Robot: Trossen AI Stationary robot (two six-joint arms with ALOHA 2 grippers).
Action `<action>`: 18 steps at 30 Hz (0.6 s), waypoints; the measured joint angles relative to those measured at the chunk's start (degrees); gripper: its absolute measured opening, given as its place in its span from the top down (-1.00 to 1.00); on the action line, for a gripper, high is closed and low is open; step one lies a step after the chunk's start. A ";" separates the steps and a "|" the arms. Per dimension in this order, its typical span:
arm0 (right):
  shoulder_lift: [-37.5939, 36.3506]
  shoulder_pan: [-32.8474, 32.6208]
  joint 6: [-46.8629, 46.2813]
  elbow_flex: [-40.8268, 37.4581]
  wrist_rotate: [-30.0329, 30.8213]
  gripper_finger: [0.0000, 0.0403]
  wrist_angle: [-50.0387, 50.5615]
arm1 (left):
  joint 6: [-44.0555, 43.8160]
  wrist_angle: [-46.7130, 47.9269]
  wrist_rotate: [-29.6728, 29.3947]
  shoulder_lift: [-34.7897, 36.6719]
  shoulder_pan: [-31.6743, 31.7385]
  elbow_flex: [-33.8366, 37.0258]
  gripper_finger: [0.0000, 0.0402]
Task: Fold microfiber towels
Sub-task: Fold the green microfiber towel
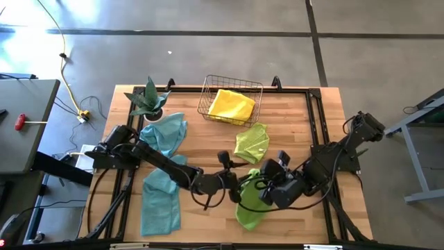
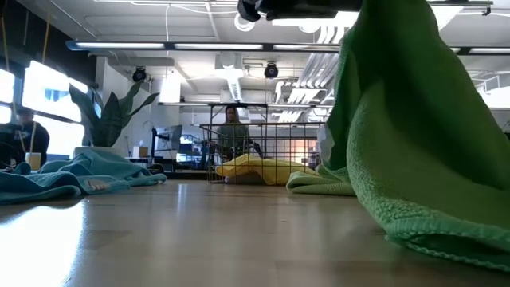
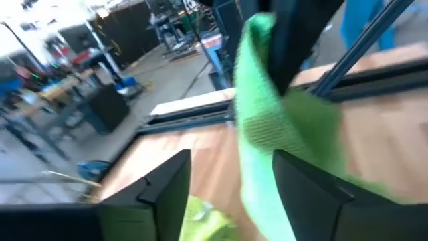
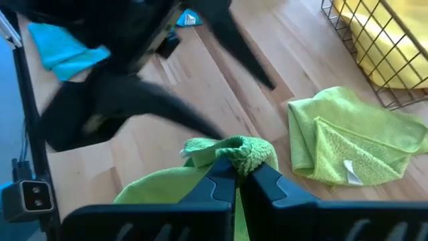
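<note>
Right gripper (image 4: 235, 175): fingers pinched tight on a bunched corner of the lime towel (image 1: 248, 201); it sits on the near side of the wire basket (image 1: 208, 94), towards the table's front edge; the low view shows that cloth lifted and draping down to the wood
Left gripper (image 1: 229, 177): just beside the right one, on the basket's near side; in its own wrist view the two dark fingers stand apart with the lime towel hanging between and beyond them; spread, and I cannot tell that they touch the cloth
Held towel: long axis runs from the pinched corner away from the basket to the front edge, where the tail lies on the table (image 1: 305, 118)
Key relation: the free hanging edge lies directly ahead of the left gripper, so that arm is the nearer one to take a second corner; the right one only needs to hold
Second lime towel (image 1: 252, 142): loosely folded, between the basket and the two grippers
Yellow towel (image 1: 231, 104): inside the basket
Teal towels (image 1: 161, 201): two, left of the basket, one beside the potted plant (image 1: 148, 101), one nearer the front edge
Progress: my guess is early in this fold; corners not yet matched
</note>
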State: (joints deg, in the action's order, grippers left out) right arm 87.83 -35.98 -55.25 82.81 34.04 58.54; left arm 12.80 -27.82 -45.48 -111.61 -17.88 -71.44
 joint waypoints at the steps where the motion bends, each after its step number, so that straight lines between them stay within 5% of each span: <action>1: 0.00 0.28 0.17 0.00 0.00 1.00 0.01 | -1.67 -0.03 0.54 0.00 -0.06 0.00 -0.05; 13: -0.01 3.89 4.80 0.00 0.01 1.00 -0.23 | -4.20 -1.32 0.10 0.00 -1.08 -0.02 -0.14; 18: 0.00 3.87 7.45 -0.02 0.26 1.00 -2.89 | -11.16 4.92 -0.88 0.07 0.86 -0.02 -0.15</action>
State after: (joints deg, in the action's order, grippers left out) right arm 87.83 -32.12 -47.80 82.78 34.30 55.65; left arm 1.64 -22.89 -46.36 -111.55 -17.02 -71.46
